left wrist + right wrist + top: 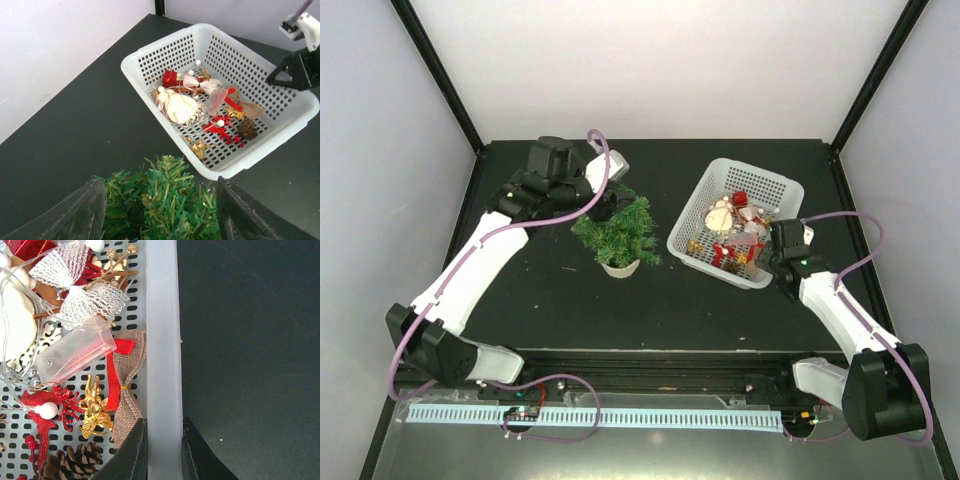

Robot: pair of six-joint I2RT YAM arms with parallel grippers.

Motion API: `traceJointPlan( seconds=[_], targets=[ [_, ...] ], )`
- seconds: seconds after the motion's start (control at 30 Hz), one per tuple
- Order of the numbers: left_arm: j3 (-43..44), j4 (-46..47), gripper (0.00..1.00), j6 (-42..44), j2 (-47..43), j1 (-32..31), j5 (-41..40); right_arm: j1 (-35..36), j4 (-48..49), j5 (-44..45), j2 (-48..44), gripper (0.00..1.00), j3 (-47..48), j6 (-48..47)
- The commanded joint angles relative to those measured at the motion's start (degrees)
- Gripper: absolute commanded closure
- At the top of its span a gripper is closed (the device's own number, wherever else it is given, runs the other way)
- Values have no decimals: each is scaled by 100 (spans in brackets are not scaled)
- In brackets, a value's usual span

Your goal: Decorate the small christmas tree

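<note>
Nearest, the left gripper (160,186) holds its fingers wide apart astride the crown of the small christmas tree (620,238). It sits in its pot (620,267) on the black table (560,300), just left of the white basket (162,315). The right gripper (164,445) pinches the basket's rim. The tree looks light and tippy, needles soft; I'd steady it by the stiff pot.

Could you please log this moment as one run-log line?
left tool: open astride tree top | right tool: shut on basket rim | ornaments: in basket
</note>
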Motion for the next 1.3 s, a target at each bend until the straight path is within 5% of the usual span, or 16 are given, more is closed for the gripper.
traceJointPlan(
  seconds=[0.0,0.2,0.63,0.97,1.27],
  targets=[
    [-33,54,33,148,-454,-49,-262,-121,-175,477,-178,96,54,25],
    [-118,-18,2,145,-926,-49,-514,-477,-388,617,-163,95,74,65],
    [-193,-291,1,161,-1796,-41,-532,-992,-409,309,74,74,138,49],
    [-290,-399,1,269,-2144,6,-926,-978,-1138,936,-190,33,627,216],
    [-150,-574,1,96,-2494,431,-1350,-260,-1066,1249,-579,32,1381,339]
  ],
)
